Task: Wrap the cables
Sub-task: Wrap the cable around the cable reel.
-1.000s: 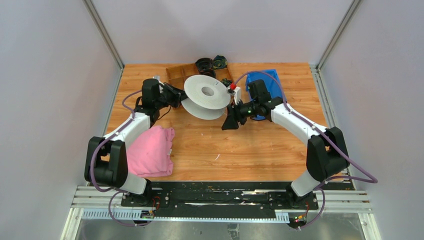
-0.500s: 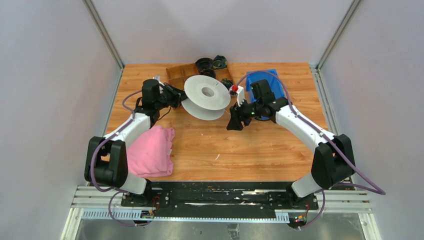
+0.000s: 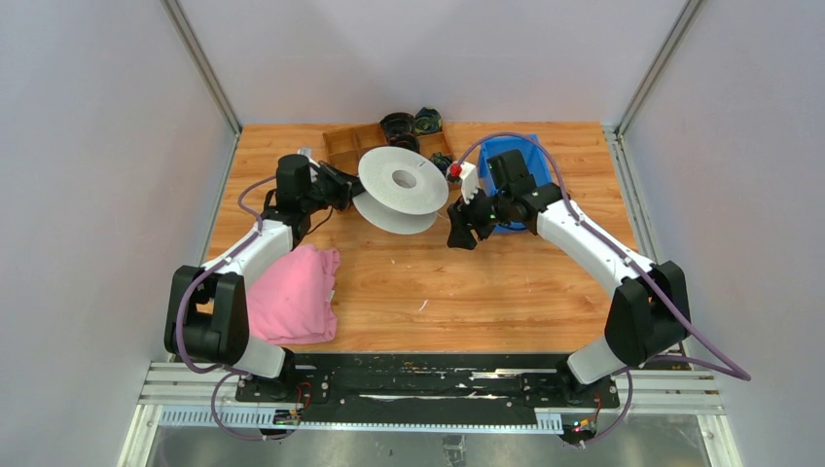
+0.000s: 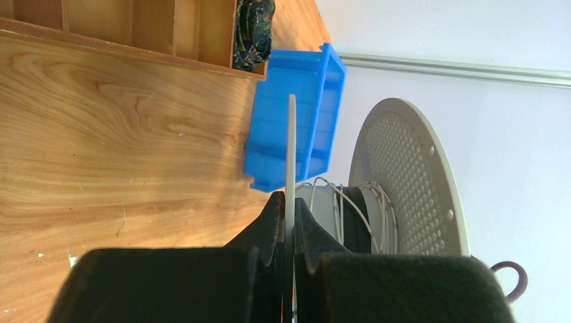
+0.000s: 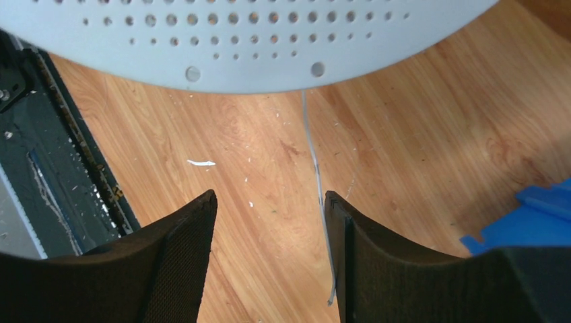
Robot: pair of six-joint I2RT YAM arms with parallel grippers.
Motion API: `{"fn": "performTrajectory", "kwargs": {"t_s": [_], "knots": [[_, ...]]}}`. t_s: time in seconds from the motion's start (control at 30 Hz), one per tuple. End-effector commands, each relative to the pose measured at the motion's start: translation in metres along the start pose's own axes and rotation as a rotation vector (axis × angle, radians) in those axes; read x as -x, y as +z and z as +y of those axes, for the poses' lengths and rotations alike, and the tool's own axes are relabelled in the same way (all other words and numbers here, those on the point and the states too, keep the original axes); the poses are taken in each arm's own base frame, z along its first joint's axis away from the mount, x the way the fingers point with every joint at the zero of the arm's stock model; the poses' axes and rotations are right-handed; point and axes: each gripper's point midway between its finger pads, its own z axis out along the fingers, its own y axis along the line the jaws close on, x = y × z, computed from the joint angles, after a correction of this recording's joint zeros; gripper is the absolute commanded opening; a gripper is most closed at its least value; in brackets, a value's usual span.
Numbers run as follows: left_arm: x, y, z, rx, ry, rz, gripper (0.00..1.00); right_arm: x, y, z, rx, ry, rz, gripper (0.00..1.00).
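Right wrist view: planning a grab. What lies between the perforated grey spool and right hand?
Only the thin white-grey cable over wooden tabletop, in the right wrist view.

The spool (image 3: 402, 185) is set between the left claw (image 3: 348, 191) and the right claw (image 3: 457, 233); the bin (image 4: 269, 121) is placed behind the right claw.

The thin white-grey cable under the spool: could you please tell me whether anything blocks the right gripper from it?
Nothing visible does. The thin white-grey cable hangs below the perforated grey spool, between the open right gripper's fingers, over the wooden table.
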Motion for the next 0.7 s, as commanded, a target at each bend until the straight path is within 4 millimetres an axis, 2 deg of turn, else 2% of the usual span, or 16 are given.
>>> {"fn": "performTrajectory", "kwargs": {"t_s": [0.0,0.2,0.33,0.53,0.67], "knots": [[0.004,-0.006,-0.022,-0.083,0.02,-0.003,0.0,0.003,-0.005,-0.02,-0.085,-0.016,0.026,0.61],[0.003,-0.006,-0.022,-0.085,0.02,0.0,0.0,0.003,-0.004,-0.027,-0.116,-0.028,0.042,0.6],[0.003,-0.006,-0.021,-0.082,0.02,-0.001,0.0,0.004,-0.005,-0.029,-0.123,-0.046,0.044,0.53],[0.003,-0.007,-0.02,-0.081,0.023,-0.002,0.0,0.007,-0.009,-0.036,-0.155,-0.093,0.05,0.55],[0.003,-0.007,-0.019,-0.079,0.022,-0.003,0.0,0.008,-0.007,-0.032,-0.127,-0.095,0.047,0.39]]}}
